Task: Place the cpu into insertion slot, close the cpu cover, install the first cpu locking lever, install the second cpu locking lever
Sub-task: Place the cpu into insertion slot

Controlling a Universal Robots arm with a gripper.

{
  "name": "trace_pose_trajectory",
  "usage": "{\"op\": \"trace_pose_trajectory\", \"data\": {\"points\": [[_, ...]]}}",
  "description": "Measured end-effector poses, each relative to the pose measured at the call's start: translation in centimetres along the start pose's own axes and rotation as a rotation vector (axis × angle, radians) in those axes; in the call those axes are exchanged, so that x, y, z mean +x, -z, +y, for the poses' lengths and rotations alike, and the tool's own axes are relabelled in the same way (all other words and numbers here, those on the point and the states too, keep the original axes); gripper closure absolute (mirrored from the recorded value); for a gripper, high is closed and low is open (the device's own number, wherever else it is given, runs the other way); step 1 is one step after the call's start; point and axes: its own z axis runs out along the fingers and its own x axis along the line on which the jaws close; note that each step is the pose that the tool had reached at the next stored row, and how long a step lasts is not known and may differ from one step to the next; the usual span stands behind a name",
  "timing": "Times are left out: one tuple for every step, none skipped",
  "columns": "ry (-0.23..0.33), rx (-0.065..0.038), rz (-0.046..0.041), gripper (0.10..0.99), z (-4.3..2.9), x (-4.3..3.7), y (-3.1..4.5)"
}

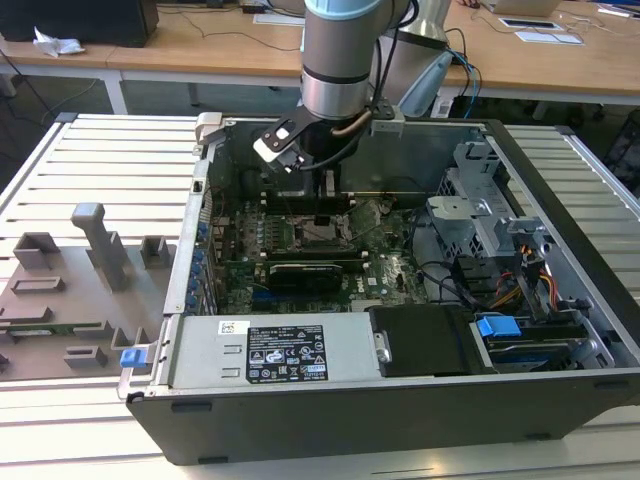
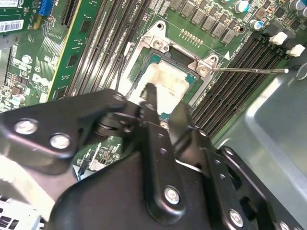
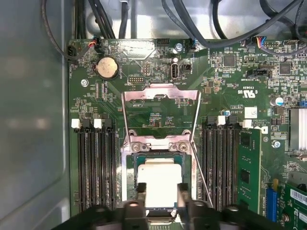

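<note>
The cpu point(image 3: 159, 179), a pale square chip, sits at the insertion slot point(image 3: 156, 143), a dark socket with a grey metal rim on the green board. My gripper point(image 3: 160, 191) straddles the chip, one black finger beside each of two opposite edges, not yet shut on it. In the second wrist view the cpu point(image 2: 168, 79) lies inside the slot's rim point(image 2: 160, 43) with the gripper point(image 2: 165, 103) right over it. The cpu cover point(image 3: 160, 92), a thin metal frame, is swung open beyond the slot. A thin wire lever point(image 3: 200, 167) stands free beside the socket. In the exterior view the gripper point(image 1: 322, 212) hangs inside the open computer case.
Long black memory slots point(image 3: 96, 163) flank the socket on both sides. Cables point(image 3: 192, 19) and a coin battery point(image 3: 107, 67) lie beyond the cover. The case wall point(image 3: 33, 120) runs close by. The power supply point(image 1: 270, 350), drive cage point(image 1: 480, 200) and grey fixtures point(image 1: 90, 260) surround the board.
</note>
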Motion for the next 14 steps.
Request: {"op": "trace_pose_trajectory", "data": {"points": [[0.0, 0.0, 0.0, 0.729, 0.0, 0.0, 0.08], [0.0, 0.0, 0.0, 0.788, 0.0, 0.0, 0.19], [0.0, 0.0, 0.0, 0.91, 0.0, 0.0, 0.26], [0.0, 0.0, 0.0, 0.91, 0.0, 0.0, 0.37], [0.0, 0.0, -0.0001, 0.973, 0.0, 0.0, 0.5], [0.0, 0.0, 0.0, 0.98, 0.0, 0.0, 0.59], [0.0, 0.0, 0.0, 0.98, 0.0, 0.0, 0.67], [0.0, 0.0, 0.0, 0.98, 0.0, 0.0, 0.77], [0.0, 0.0, 0.0, 0.98, 0.0, 0.0, 0.86], [0.0, 0.0, 0.0, 0.98, 0.0, 0.0, 1.03], [0.0, 0.0, 0.0, 0.98, 0.0, 0.0, 1.19], [0.0, 0.0, 0.0, 0.98, 0.0, -0.01, 1.32], [0.0, 0.0, 0.0001, 0.98, 0.0, -0.01, 1.6], [0.0, 0.0, 0.0, 0.98, -0.01, -0.01, 1.78]]}}
